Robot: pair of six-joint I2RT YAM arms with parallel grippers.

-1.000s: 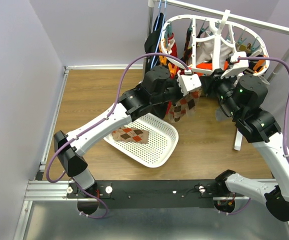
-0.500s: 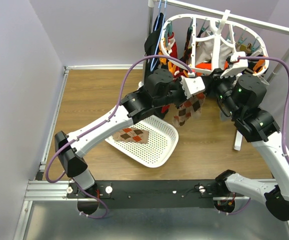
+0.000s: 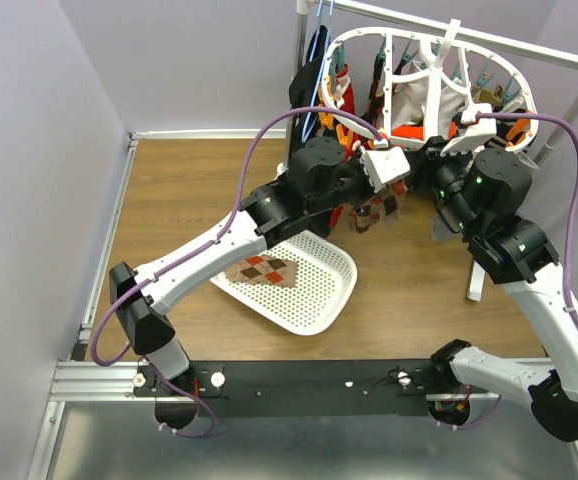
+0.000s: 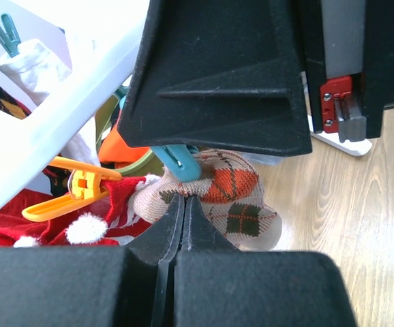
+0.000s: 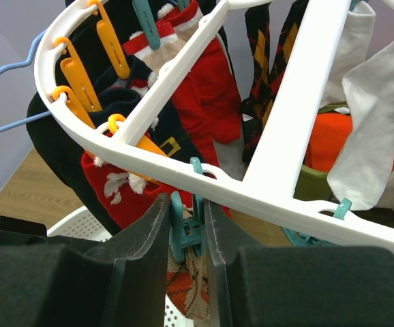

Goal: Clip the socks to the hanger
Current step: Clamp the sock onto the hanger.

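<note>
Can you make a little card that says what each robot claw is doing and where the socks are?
left claw: shut, pinching an argyle sock
right claw: squeezing a teal clip under the hanger
on the hanger: red socks hanging from clips
basket: second argyle sock lying inside
</note>
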